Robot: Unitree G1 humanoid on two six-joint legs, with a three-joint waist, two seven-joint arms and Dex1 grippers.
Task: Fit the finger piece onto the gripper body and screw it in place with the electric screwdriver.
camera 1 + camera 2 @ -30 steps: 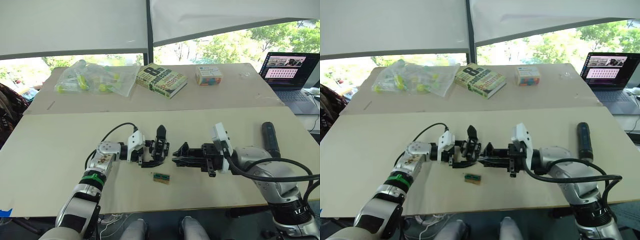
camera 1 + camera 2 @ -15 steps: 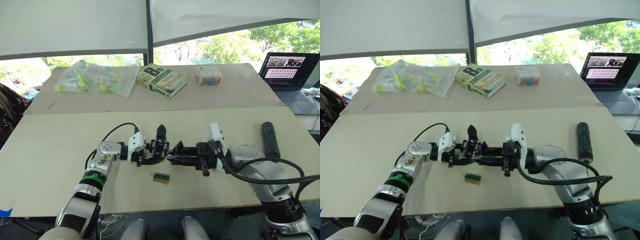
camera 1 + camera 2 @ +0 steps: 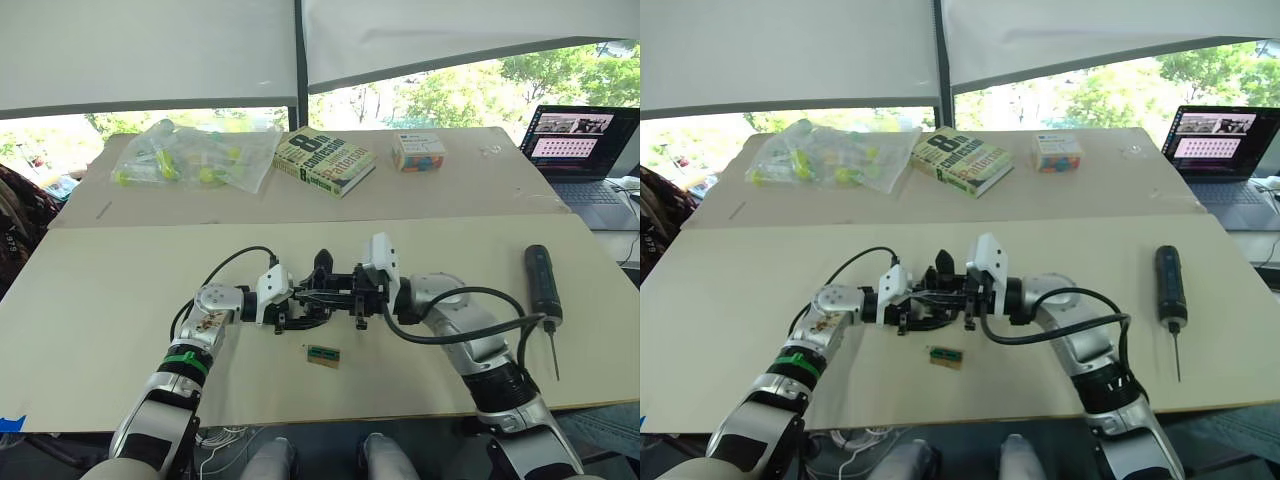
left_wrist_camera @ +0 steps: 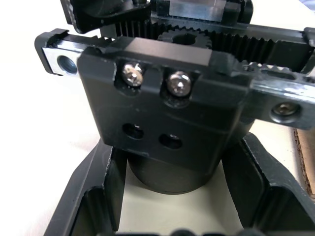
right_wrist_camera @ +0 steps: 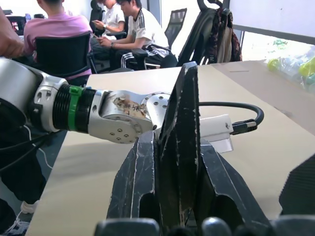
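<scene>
The small black plastic wedge-shaped finger piece was pinched in the right gripper, long axis toward 9 o'clock, presumably for mating. The black blocky gripper body sat clamped in the left gripper at table centre. The thick black pen-shaped electric screwdriver lay at 3 o'clock, bit toward 6.

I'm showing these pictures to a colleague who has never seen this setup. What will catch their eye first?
Mid-table, the two robot arms meet: the left gripper clamps the black gripper body, while the right gripper pinches the finger piece right beside it. The electric screwdriver lies alone toward the right edge, and a small tan-and-green block sits just in front of the grippers.
</scene>
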